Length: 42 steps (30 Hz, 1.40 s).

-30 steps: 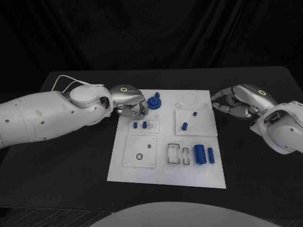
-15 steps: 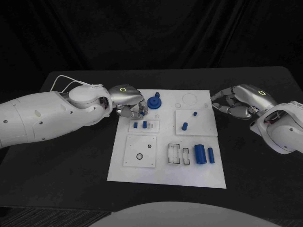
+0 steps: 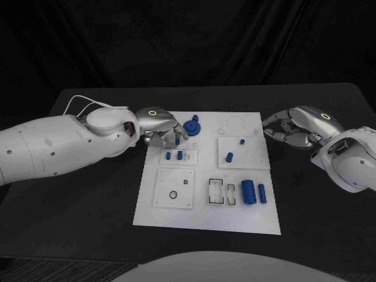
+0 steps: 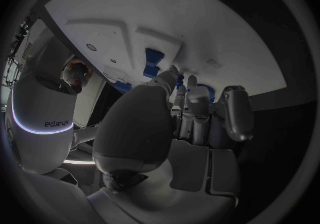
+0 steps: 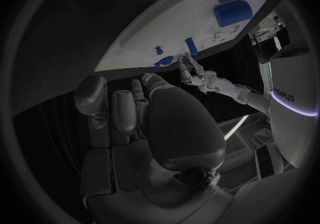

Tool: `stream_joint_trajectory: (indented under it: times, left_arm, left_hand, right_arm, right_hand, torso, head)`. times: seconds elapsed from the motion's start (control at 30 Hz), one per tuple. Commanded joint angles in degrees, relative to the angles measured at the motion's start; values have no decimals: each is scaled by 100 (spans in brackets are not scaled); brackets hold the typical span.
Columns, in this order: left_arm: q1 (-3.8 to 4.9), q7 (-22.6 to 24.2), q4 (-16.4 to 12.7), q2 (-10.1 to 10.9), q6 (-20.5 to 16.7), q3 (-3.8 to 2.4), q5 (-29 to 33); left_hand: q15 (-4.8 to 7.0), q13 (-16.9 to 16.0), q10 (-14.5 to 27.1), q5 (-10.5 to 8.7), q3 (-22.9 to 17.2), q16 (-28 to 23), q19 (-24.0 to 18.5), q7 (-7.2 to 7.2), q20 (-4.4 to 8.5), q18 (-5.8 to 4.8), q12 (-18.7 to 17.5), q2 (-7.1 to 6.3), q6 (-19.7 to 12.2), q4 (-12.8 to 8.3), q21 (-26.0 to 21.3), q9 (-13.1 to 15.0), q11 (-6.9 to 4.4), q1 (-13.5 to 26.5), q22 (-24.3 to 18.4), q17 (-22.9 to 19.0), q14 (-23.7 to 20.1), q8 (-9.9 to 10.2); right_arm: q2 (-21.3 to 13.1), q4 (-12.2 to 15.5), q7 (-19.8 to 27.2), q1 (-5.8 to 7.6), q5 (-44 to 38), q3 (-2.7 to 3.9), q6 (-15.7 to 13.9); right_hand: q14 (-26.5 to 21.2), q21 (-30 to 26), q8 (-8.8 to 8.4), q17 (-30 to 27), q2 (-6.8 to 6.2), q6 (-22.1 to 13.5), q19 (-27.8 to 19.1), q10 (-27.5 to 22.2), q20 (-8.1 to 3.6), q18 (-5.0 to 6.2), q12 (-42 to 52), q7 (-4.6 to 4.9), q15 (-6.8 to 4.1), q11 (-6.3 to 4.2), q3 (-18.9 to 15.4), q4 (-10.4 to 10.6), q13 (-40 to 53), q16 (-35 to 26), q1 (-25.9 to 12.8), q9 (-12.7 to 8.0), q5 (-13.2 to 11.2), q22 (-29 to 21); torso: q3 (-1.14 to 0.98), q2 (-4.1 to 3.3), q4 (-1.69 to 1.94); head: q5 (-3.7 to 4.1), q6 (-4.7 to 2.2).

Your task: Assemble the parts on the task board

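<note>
The white task board (image 3: 207, 202) lies mid-table. A blue round part with a peg (image 3: 192, 127) stands at its far left, and my left hand (image 3: 160, 130) is right beside it, curled fingers reaching its edge. In the left wrist view, blue (image 4: 208, 92) shows between those fingers; whether they grip it is unclear. Two small blue pegs (image 3: 173, 155) stand just nearer. A blue peg (image 3: 228, 156) and a tiny one (image 3: 241, 141) stand in the right plate. Two blue cylinders (image 3: 253, 192) lie at the near right. My right hand (image 3: 291, 127) hovers off the board's right edge, fingers bent and apart, holding nothing.
Raised white plates with slots (image 3: 220, 191) and a small ring hole (image 3: 173, 194) occupy the board's near half. A white cable (image 3: 78, 101) loops behind my left arm. Black table (image 3: 78, 217) surrounds the board on all sides.
My left hand has opened slightly, its fingers beside the blue round part. The right hand and the parts have stayed put.
</note>
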<state>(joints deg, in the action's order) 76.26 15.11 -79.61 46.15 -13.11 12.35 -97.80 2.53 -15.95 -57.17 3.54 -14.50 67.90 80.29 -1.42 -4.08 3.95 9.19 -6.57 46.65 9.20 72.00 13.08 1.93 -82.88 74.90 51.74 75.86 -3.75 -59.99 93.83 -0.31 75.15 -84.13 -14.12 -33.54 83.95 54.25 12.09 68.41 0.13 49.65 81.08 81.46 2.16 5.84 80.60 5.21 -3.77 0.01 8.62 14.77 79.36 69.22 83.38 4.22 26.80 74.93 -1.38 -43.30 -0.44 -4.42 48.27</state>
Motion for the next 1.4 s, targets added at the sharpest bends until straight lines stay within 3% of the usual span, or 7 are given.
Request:
stream_joint_trajectory:
  times: [0.03, 0.7, 0.97, 1.1, 1.17, 1.33, 1.4]
  left_arm:
    - [-11, -50, 2, -5, -81, -3, 6]
    - [-7, 263, -55, 704, -1416, -5, 110]
    - [96, 1182, -29, 1008, -1481, -5, 2690]
    - [122, 1731, 37, 1065, -871, -4, 4493]
    - [128, 1939, 29, 1076, -581, -4, 5316]
    - [135, 2296, -98, 1074, 127, -3, 7237]
    - [134, 2413, -185, 1036, 421, -2, 7905]
  left_hand:
    - [-28, -4, 44, -5, 1, -5, 31, -11, -12, -4, -26, 11, -67, 52, -25, -12, 2, 61, 992, -36, -23, 19]
    - [11, -147, 154, -87, 99, -261, -249, -128, -52, 60, 102, -172, 174, 194, -448, 6, -119, 133, 891, -349, -353, -145]
    - [-44, -707, 591, -75, 343, -622, -598, 26, -55, 134, 673, -287, 428, 518, -916, 1, -68, 95, 781, -839, -950, -213]
    - [-435, -998, 1576, -3, 933, -1700, -1822, 259, -268, 318, 949, -202, 180, 735, -2566, -70, 185, 133, 398, -1722, -2474, -72]
    - [-708, -1068, 2230, 259, 1362, -2239, -3518, 381, -452, 359, 1207, 63, -20, 701, -4388, -110, 309, 426, -21, -1921, -3440, -43]
    - [-737, -919, 2835, 403, 1640, -3051, -4822, 542, -376, 340, 1470, 251, -218, 725, -5367, -141, 385, 602, -356, -2309, -4825, -28]
    - [-729, -602, 3622, 852, 1896, -4134, -6203, 674, -335, 255, 1162, 563, -461, 718, -6359, -197, 367, 1138, -863, -2867, -6345, 5]
  right_arm:
    - [-3, 2, -97, -14, -15, 3, 27]
    - [-190, 271, -169, 281, -63, 5, -116]
    - [-250, 453, -793, 754, -296, 5, 354]
    - [-158, 500, -1150, 921, -554, 5, 911]
    - [-96, 517, -1263, 975, -654, 5, 1159]
    - [117, 505, -1406, 1075, -875, 6, 1741]
    - [199, 489, -1380, 1096, -942, 6, 1931]
  right_hand:
    - [119, -24, 13, -6, 5, 36, -11, -5, 4, 9, -17, 3, -34, -54, 29, 10, -253, -36, 48, 0, 22, 723]
    - [79, -183, 9, -142, -83, 85, -57, -1487, 19, 32, -2654, -16, -26, -53, 40, 169, -2975, -186, -126, -1, -434, 692]
    - [-13, -530, -228, -341, -223, -48, -151, -2384, 103, 65, -4880, -41, 101, 95, -17, 179, -4694, -407, -361, 0, -1074, 624]
    - [-268, -1374, -343, -922, -388, -73, -412, -2552, 271, 169, -5866, -148, 298, 357, 44, 143, -5507, -1062, -79, 12, -1055, 429]
    - [-301, -1533, -371, -1028, -481, 12, -444, -2734, 307, 194, -6308, -65, 306, 439, 27, 137, -5853, -1192, 6, 13, -1131, 388]
    - [-534, -2290, -534, -1428, -554, 30, -654, -3192, 311, 290, -6992, -248, 284, 493, -267, 117, -6413, -1687, -47, -13, -1638, 206]
    - [-577, -2448, -605, -1492, -542, 1, -681, -3310, 319, 302, -7115, -329, 293, 496, -388, 118, -6568, -1771, -66, -20, -1742, 166]
  torso:
    - [-5, 0, 4]
    - [6, -7, -14]
    - [21, -6, 17]
    - [38, -18, 22]
    - [66, -20, 40]
    - [144, -17, 59]
    - [173, -15, 71]
  head:
    - [12, 10]
    - [16, -61]
    - [119, -88]
    - [147, -152]
    - [152, -185]
    - [165, -260]
    - [189, -316]
